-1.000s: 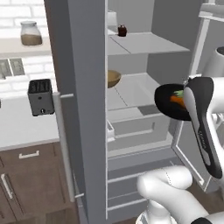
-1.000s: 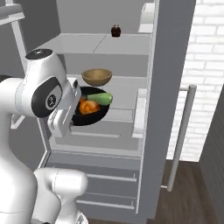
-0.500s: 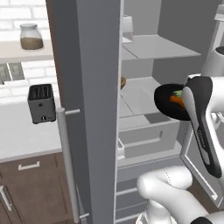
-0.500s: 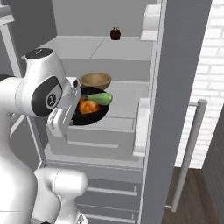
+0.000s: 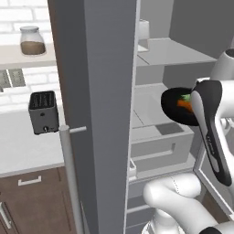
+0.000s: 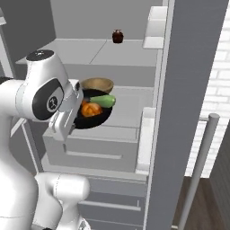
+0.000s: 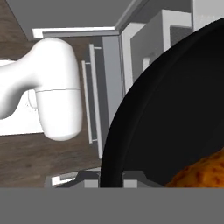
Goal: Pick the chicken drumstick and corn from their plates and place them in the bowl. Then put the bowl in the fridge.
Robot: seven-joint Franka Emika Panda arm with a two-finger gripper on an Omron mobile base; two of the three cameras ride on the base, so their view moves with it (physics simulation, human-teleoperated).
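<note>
Two items ride in the black bowl (image 6: 92, 115) I carry: chicken drumstick (image 6: 90, 109) and corn (image 6: 104, 100). My jaws clamp its rim. A tan wooden bowl (image 6: 97, 84) sits just behind on the fridge (image 6: 188, 90) shelf. Grey drawers (image 6: 94, 148) lie below, the door bin (image 6: 146, 139) stands to one side, and a small dark jar (image 6: 117, 36) rests on the upper shelf.

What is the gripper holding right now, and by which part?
The black bowl, with the chicken drumstick and corn inside, is held at its near rim.
</note>
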